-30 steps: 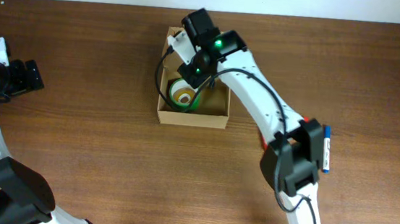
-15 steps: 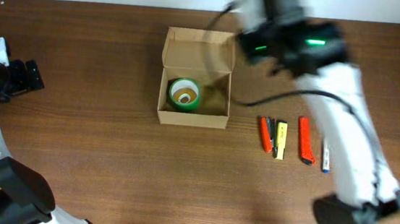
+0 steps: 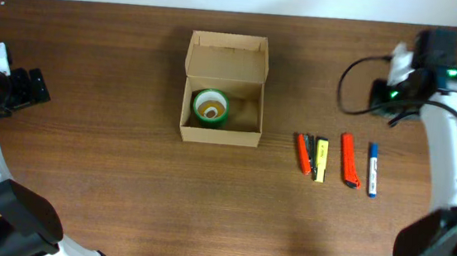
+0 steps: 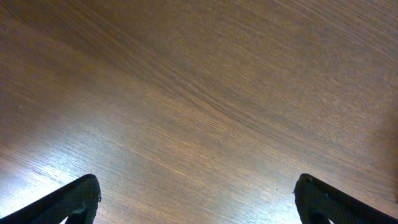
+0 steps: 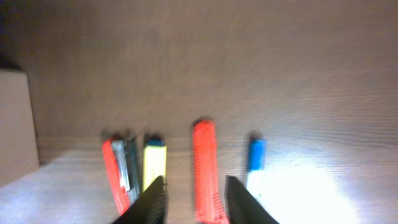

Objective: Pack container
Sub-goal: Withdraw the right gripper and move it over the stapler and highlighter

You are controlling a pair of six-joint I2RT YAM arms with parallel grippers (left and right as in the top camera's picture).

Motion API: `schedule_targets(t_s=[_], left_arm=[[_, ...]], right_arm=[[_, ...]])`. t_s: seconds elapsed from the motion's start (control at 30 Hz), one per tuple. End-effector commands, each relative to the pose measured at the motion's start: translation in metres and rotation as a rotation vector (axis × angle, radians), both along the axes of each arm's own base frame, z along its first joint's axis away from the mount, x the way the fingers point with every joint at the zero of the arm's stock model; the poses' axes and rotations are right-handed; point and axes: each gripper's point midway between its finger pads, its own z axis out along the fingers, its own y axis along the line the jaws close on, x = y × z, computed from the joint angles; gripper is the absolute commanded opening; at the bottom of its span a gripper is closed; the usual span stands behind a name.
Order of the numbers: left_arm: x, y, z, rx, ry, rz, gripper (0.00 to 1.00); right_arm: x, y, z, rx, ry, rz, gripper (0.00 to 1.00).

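So the box [image 3: 220, 131] sits about mid-table [image 3: 122, 202], a bit toward the far edge, with its lid [image 3: 226, 55] flipped open and standing up on the far side. Inside there's a green tape roll [image 3: 209, 107] lying flat, tucked into the left half near the left wall.

To the right of the box, apart from it, there's a little row of stuff lying on the wood, all roughly parallel with their ends pointing toward and away from the far edge. Left to right: a red tool [image 3: 302, 153], a dark thing [image 3: 311, 145] pressed right up against it (can't tell what it is), a yellow marker [image 3: 320, 161] just beside those, then a small gap, an orange cutter [image 3: 348, 161], and a blue marker [image 3: 372, 170] with its blue cap at the far end.

The right gripper [image 5: 194, 182] is up over the far-right part of the table, past that row and well away from the box. Its wrist cam looks down on the whole row, with a corner of the box at the left edge. The fingers [image 5: 155, 199] are a modest way apart with nothing between them; the orange cutter just shows through the gap from below.

The left gripper [image 4: 196, 186] is way off at the left edge, jaws spread wide, nothing held, only bare wood grain under it.
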Motion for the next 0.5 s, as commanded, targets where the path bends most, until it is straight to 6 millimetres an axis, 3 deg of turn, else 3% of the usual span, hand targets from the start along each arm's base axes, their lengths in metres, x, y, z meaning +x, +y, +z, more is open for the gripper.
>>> schedule_targets(t_s=[0.0, 0.1, 0.23, 0.47], left_arm=[[0.000, 0.000, -0.004, -0.007, 0.009, -0.017, 1.00], [0.000, 0.000, -0.004, -0.006, 0.009, -0.017, 0.99], [0.000, 0.000, -0.004, -0.006, 0.009, -0.017, 1.00], [0.000, 0.000, -0.004, -0.007, 0.009, -0.017, 1.00]], right_arm=[[-0.011, 0.041, -0.037, 0.094, 0.097, 0.048, 0.41], [-0.018, 0.063, -0.060, 0.094, 0.153, 0.104, 0.50], [-0.023, 0.092, -0.080, 0.091, 0.212, 0.173, 0.51], [-0.031, 0.105, -0.099, 0.029, 0.281, 0.184, 0.51]])
